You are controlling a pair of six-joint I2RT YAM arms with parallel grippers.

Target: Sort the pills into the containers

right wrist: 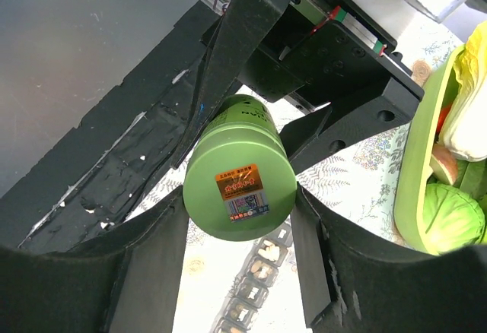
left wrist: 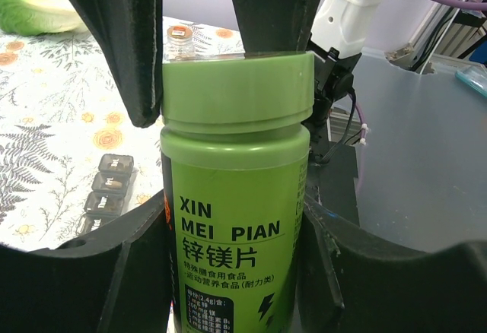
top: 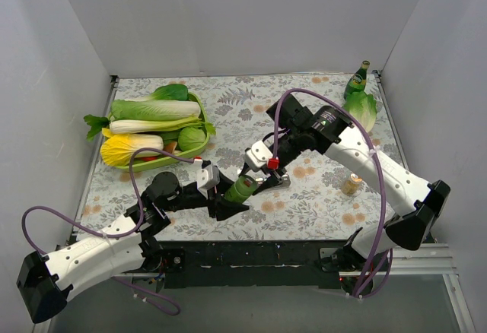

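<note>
A green pill bottle (top: 242, 189) labelled XIN MEI PIAN is held off the table between both arms. My left gripper (top: 227, 198) is shut on its body (left wrist: 236, 196). My right gripper (top: 262, 172) is shut on its green lid (right wrist: 240, 188), with one finger on each side of the lid (left wrist: 237, 93). The grey strip of containers (right wrist: 259, 283) lies on the table under the bottle, with pills visible in several compartments. Part of the strip also shows in the left wrist view (left wrist: 108, 187) and in the top view (top: 283, 182).
A green tray of vegetables (top: 199, 105) sits at the back left. A tall green glass bottle (top: 356, 80) and a lettuce (top: 364, 109) stand at the back right. A small amber bottle (top: 351, 185) stands right of the grippers. White walls enclose the table.
</note>
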